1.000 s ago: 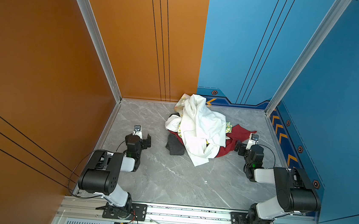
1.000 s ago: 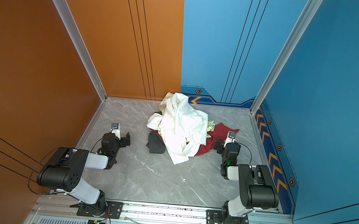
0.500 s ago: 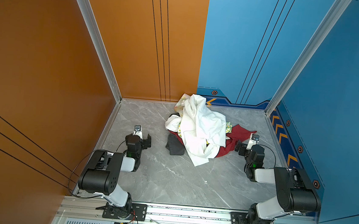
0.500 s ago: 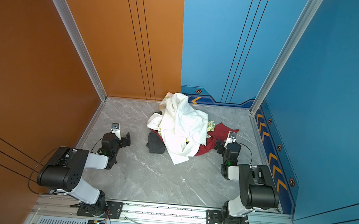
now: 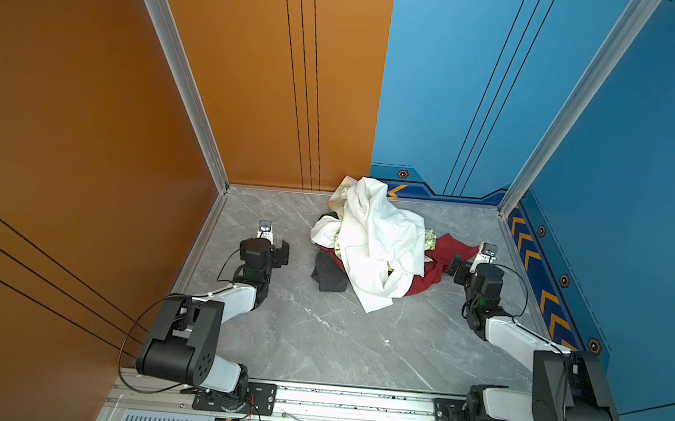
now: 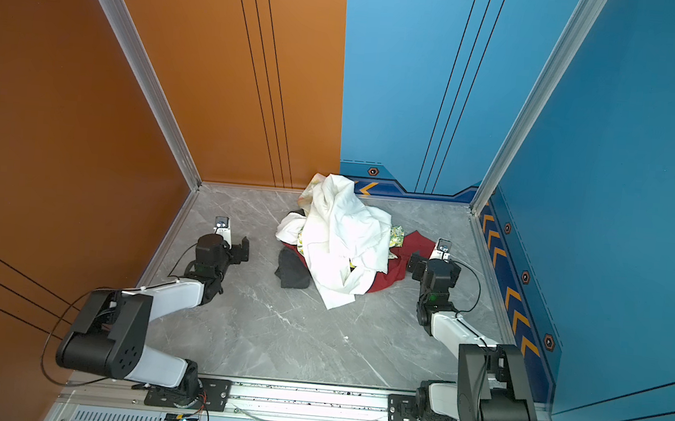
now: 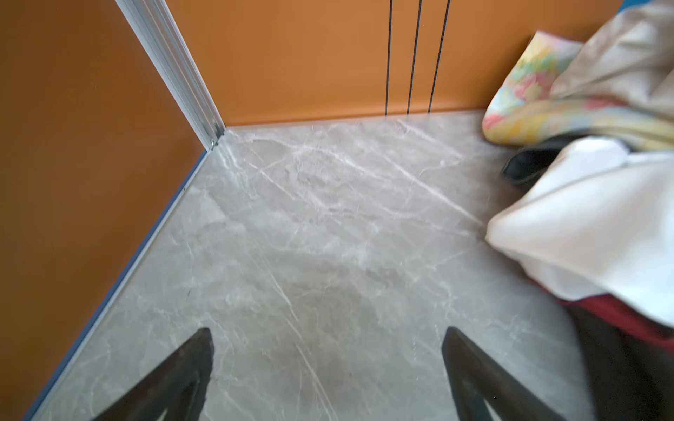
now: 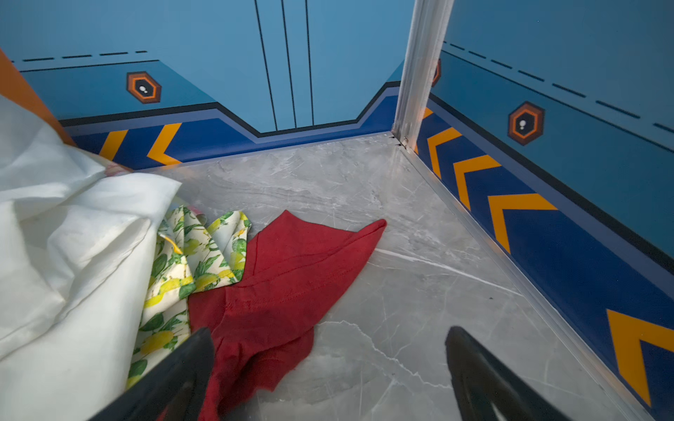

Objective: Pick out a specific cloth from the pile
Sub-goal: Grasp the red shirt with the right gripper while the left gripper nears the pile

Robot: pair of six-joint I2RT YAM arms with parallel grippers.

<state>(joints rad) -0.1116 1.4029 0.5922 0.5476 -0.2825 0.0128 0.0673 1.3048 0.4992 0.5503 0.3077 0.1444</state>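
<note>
The right hand [image 8: 328, 333], spread wide and empty, hovers just beside the dark red cloth [image 8: 291, 277], half buried under the pile [image 5: 375, 240] on the tabletop [image 5: 316, 343]; the left hand [image 7: 326, 331] gapes too. Nothing's grasped yet, so the whole pull-out remains

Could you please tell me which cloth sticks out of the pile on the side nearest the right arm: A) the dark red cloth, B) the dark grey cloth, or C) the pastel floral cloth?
A: the dark red cloth spreads out from under the white cloth just ahead of the open right gripper, while the dark grey cloth lies on the left arm's side.
</note>
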